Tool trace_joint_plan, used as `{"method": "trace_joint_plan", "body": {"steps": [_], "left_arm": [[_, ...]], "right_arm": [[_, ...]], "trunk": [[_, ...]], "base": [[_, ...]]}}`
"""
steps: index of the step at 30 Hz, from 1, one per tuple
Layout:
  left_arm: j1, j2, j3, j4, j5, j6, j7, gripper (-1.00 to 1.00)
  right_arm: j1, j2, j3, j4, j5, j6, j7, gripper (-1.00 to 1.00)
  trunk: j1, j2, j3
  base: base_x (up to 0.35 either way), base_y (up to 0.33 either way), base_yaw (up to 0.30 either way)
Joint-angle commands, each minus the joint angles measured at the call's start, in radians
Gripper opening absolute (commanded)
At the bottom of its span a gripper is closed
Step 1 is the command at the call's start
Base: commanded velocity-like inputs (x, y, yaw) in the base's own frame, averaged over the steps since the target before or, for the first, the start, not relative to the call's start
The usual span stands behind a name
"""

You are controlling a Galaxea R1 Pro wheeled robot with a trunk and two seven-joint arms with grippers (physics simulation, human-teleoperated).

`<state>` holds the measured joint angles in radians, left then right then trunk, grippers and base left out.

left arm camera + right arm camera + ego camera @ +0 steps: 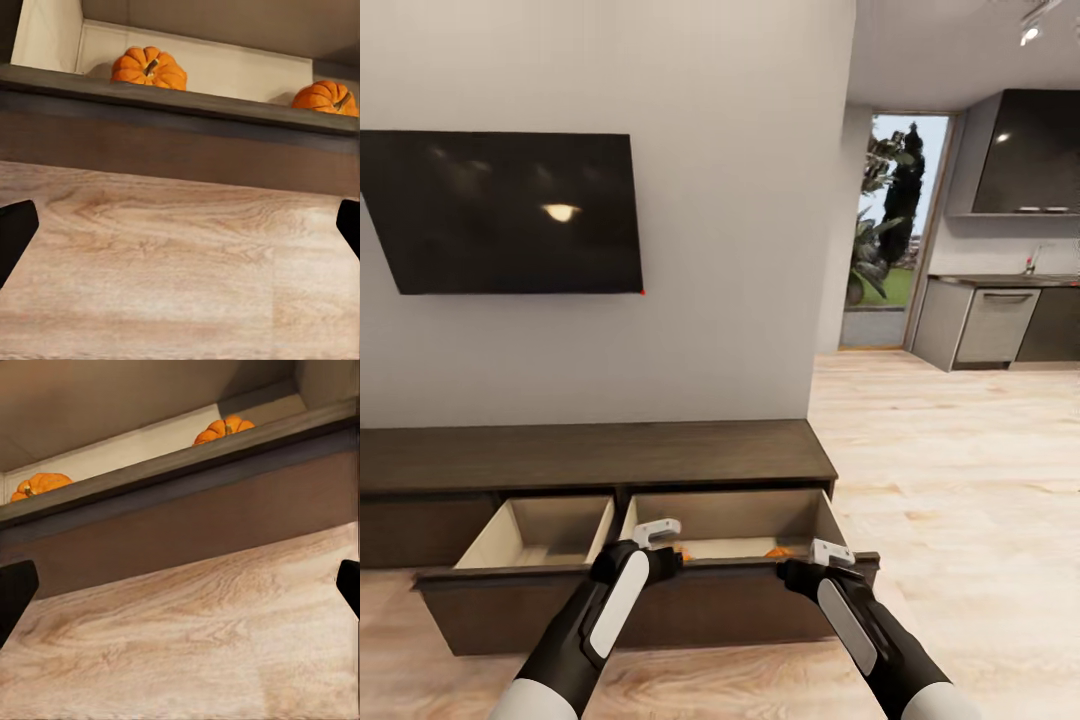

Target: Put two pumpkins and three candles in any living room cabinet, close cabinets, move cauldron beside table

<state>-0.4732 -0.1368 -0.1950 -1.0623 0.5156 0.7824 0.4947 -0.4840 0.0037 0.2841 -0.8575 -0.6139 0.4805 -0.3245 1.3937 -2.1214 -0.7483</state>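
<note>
Left claw (660,545) and right claw (815,560) both hovered with fingers apart, holding nothing, just before the cabinet (600,455). Its two drawers stood pulled out. Both pumpkins lay in the right drawer, one (148,67) well apart from the other (326,97).

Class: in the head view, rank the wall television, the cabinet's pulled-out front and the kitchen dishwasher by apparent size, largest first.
1. Cabinet front, widest, though nearest the camera.
2. Television, close behind; ranking against the front is unsure.
3. Dishwasher, smallest, but farthest away.
</note>
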Motion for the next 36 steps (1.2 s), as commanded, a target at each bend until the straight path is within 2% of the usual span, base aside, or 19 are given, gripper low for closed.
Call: {"method": "trace_joint_plan", "body": {"steps": [1,7,21,36], "left_arm": [[-0.001,0.000,-0.001,-0.002,0.010,0.001,0.010,1.00],[-0.001,0.000,-0.002,-0.003,0.009,0.001,0.009,1.00],[0.001,0.003,-0.005,-0.064,0.010,0.001,0.005,1.00],[0.001,0.004,-0.006,-0.057,0.010,-0.002,0.001,1.00]], "right_arm": [[-0.001,-0.001,0.003,-0.002,-0.010,0.001,-0.010,1.00],[-0.001,0.000,0.004,-0.002,-0.010,0.001,-0.009,1.00],[-0.001,-0.001,0.004,-0.002,-0.010,0.001,-0.008,1.00],[-0.001,-0.001,0.007,-0.002,-0.001,0.001,-0.007,1.00]], "trunk": [[-0.001,-0.001,-0.001],[-0.001,-0.001,-0.001],[-0.001,-0.001,-0.001],[0.057,-0.106,-0.048]], "base": [[-0.330,0.000,0.000],[-0.246,0.000,0.000],[-0.016,0.000,0.000],[0.000,0.000,0.000]]}}
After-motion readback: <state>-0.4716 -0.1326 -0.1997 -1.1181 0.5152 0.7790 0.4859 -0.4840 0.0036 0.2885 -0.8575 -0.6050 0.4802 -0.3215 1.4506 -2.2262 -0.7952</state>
